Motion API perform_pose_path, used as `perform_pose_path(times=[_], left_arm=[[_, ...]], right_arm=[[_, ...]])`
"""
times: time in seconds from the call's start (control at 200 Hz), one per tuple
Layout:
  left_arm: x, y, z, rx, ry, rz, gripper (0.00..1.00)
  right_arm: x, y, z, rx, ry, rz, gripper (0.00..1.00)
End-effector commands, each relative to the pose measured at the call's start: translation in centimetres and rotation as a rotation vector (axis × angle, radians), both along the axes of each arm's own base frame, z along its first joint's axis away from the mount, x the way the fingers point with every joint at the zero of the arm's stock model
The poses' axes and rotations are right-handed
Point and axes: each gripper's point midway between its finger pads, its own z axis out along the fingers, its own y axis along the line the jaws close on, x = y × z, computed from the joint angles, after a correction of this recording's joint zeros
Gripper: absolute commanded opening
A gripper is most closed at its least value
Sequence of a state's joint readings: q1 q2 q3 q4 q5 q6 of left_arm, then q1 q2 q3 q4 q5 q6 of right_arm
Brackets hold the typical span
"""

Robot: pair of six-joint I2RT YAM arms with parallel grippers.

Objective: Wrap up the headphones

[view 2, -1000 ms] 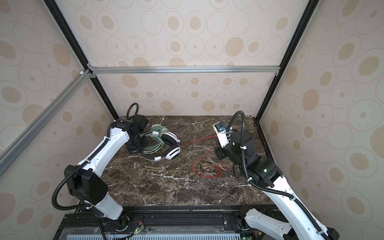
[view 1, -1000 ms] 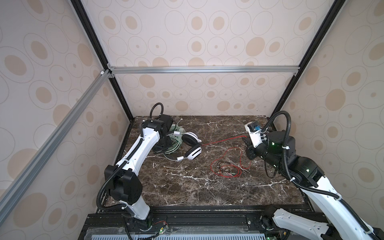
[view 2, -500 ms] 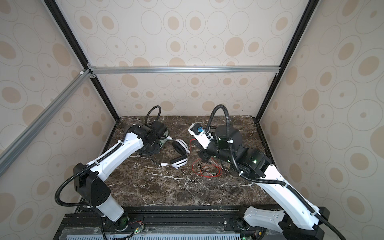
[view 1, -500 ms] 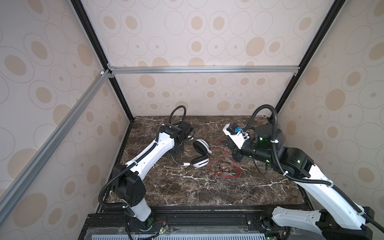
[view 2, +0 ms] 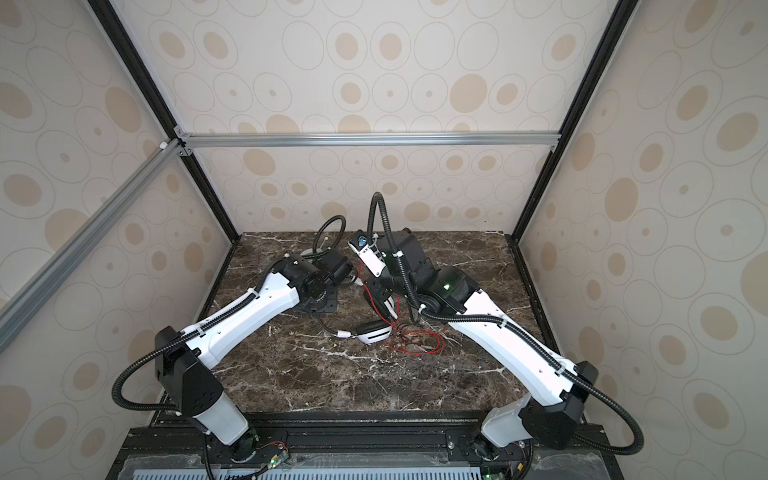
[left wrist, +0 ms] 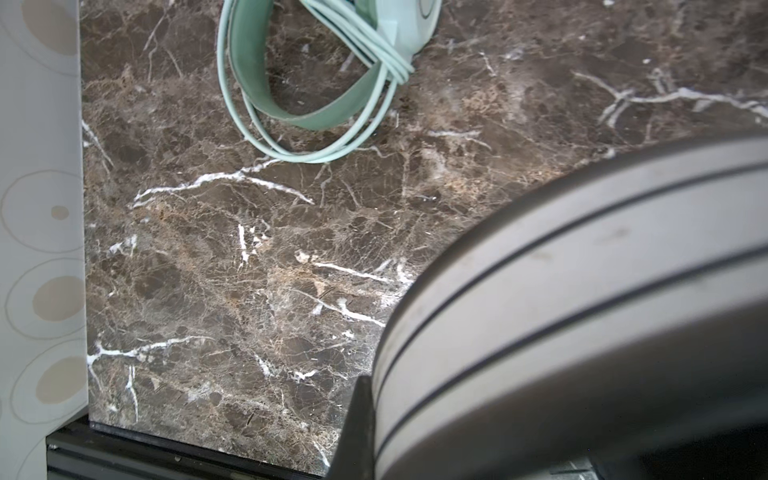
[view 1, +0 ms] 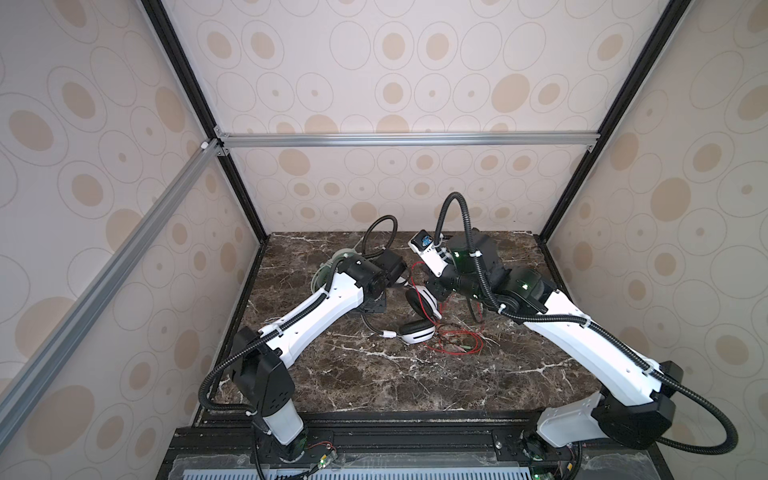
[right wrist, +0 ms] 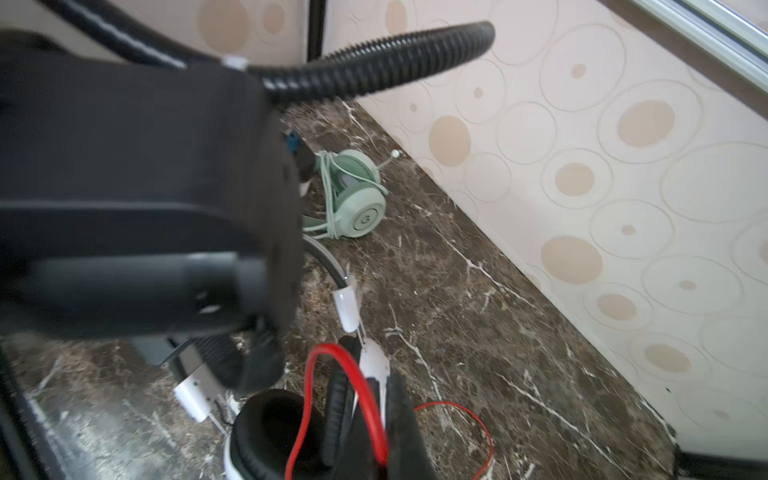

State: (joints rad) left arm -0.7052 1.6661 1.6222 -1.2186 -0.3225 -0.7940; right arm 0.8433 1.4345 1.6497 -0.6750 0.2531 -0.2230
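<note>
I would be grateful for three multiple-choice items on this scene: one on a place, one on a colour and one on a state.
1. Where does the mint-green headset lie?
A. at the front edge
B. near the back wall, behind the left arm
C. beside the right arm's base

2. What colour is the white-and-black headset's cable?
A. blue
B. yellow
C. red

3. How is the pale green cable?
A. wound around its headset
B. stretched out straight
C. cut in two

Answers:
1 B: both top views show it at the back.
2 C: the red cable loops onto the table.
3 A: both wrist views show it looped over headband and cups.
</note>
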Motion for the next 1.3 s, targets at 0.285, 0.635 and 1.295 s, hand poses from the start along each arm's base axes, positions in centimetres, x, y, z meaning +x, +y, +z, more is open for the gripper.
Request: perform_pose_path(times=[0.285,0.635,1.295], left_arm=[[0.3,-3.4,4.0,-0.182,-0.13,-0.124,0.0],[-1.3,-7.3,7.1,-0.353,-0.184,-0.281,0.0],[-2.0,-10.1,9.5,-0.514,-0.199,-0.377,0.0]], right_arm=[[2.5,-3.3,0.6,-0.107,-0.04,-0.16,0.0],[5.1,-1.3,-5.0,0.196,0.361,-0.027,0.0],[7.3,-6.9,-9.1,0.348,0.456,-0.217,0.0]])
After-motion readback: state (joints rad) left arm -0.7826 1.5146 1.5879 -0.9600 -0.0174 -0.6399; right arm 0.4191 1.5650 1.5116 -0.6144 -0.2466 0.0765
